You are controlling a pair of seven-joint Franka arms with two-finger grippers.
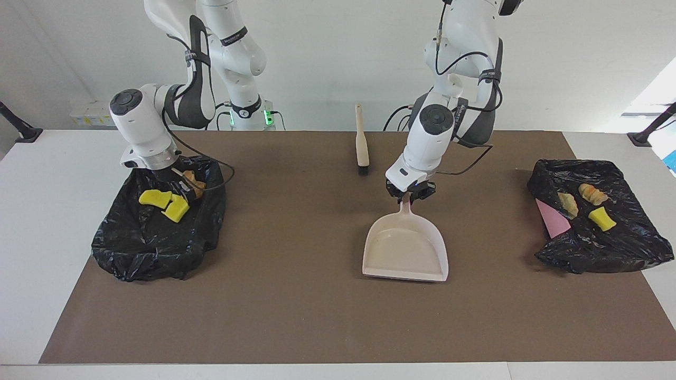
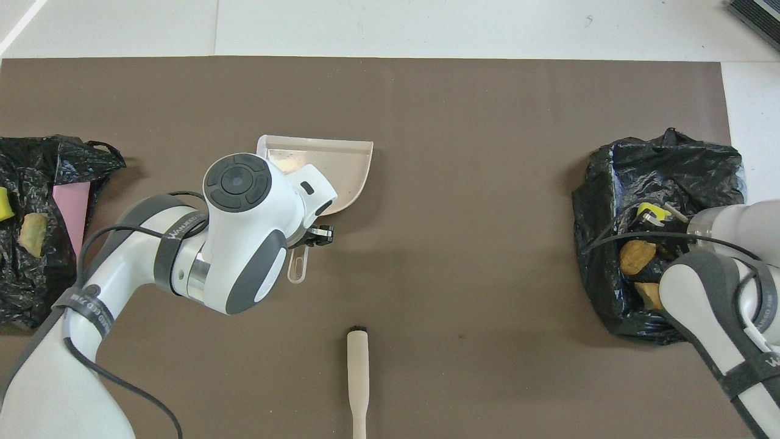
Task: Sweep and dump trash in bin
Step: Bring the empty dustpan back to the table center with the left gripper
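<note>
Facing view: left gripper (image 1: 411,196) is clamped on the handle of the dustpan (image 1: 405,248), near the middle of the brown mat (image 1: 317,316). Pan's lip points away from the robots; pan looks empty. Whether it rests on the mat or hangs just above it, can't tell. Brush (image 1: 362,141) lies on the mat nearer to the robots than the pan, bristle end toward the pan, untouched. Right gripper (image 1: 182,184) is down inside the black bag (image 1: 153,237) at the right arm's end of the table, right among the trash there: two yellow sponge chunks (image 1: 163,203) and an orange-brown lump (image 1: 195,186). Can't tell whether its fingers grip anything. Second black bag (image 1: 597,237) sits at the left arm's end, with a yellow chunk (image 1: 601,218), two bread-like lumps (image 1: 581,198) and a pink sheet (image 1: 552,220) on it.

Overhead view: left arm's wrist covers the rear of the dustpan (image 2: 341,167); handle end sticks out below the left gripper (image 2: 311,236), jaws pinched on the handle. Brush (image 2: 358,381) sits at the robots' edge, well apart from the pan. Right gripper (image 2: 655,216) is over the bag (image 2: 664,164), next to a yellow scrap (image 2: 647,211) and two brown lumps (image 2: 637,255); finger state not readable. Other bag (image 2: 36,268) shows one lump (image 2: 31,230), a yellow scrap (image 2: 3,204) at the frame edge, and the pink sheet (image 2: 69,204).
</note>
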